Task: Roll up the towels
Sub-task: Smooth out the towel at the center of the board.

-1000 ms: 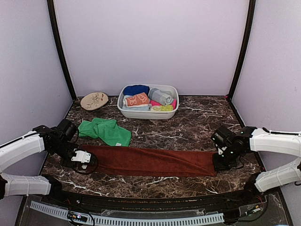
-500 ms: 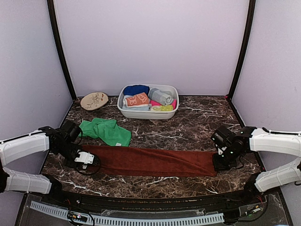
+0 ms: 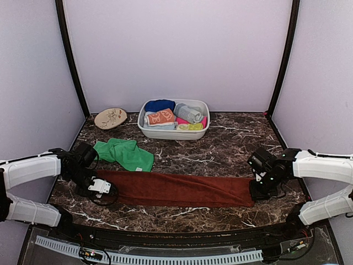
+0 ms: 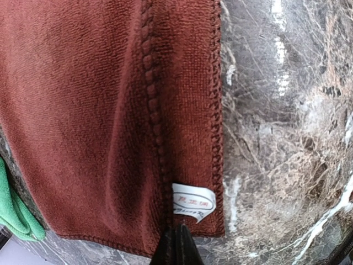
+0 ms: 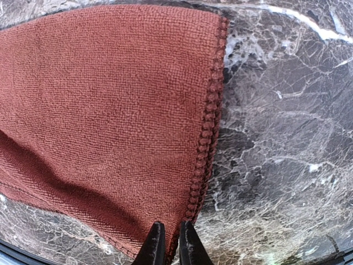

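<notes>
The rust-brown towel [image 3: 176, 189] lay stretched flat across the near table, between the arms. Rolling it well would probably need both ends kept square and taut. The right gripper [image 5: 172, 245] pinched the right hem in narrow jaws. The left gripper [image 4: 175, 245] sat closed at the left hem beside the tag [image 4: 193, 201]; whether it caught cloth was unclear. Lilac walls enclosed the dark marble tabletop [image 3: 220, 149], and the green towel [image 3: 124, 153] lay crumpled behind.

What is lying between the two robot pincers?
A long rust-brown cloth towel, spread flat on the marble table, stretches from the left pincer to the right pincer. The top view shows it.
</notes>
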Available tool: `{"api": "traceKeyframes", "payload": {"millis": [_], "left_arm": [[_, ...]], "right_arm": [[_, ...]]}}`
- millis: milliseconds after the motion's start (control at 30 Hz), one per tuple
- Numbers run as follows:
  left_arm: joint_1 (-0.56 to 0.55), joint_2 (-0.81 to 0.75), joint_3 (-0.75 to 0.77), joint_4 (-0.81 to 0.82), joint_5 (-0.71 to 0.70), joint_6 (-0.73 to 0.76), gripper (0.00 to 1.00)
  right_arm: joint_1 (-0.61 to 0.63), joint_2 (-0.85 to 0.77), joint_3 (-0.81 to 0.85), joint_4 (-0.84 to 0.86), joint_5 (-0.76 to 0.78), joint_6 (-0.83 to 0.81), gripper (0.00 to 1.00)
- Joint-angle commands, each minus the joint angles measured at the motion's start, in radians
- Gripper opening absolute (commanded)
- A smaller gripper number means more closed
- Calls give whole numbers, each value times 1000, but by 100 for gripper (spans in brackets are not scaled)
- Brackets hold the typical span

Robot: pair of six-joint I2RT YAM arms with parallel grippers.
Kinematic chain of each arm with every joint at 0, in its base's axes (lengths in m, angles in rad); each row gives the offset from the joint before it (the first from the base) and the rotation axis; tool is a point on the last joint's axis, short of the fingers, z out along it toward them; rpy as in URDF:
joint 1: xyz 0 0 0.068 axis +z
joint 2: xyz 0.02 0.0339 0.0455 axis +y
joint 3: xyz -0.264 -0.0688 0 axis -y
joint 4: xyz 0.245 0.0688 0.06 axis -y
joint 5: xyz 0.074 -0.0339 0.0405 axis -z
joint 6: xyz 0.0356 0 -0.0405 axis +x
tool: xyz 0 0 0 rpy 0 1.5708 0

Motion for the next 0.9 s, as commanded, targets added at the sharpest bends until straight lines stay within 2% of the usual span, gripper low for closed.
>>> {"api": "traceKeyframes", "payload": {"millis": [0, 467, 667, 867], "left_arm": [[-3, -48, 29, -21, -11, 5, 0], [-2, -81, 57, -125, -6, -5, 0], [14, -168, 56, -185, -24, 43, 0], [50, -183, 63, -190, -12, 57, 0]], "right_arm": [[-6, -15, 1, -7, 6, 3, 10], [-4, -16, -1, -3, 6, -7, 10], [-5, 10, 4, -5, 17, -12, 9], [-5, 18, 5, -2, 25, -9, 9]]}}
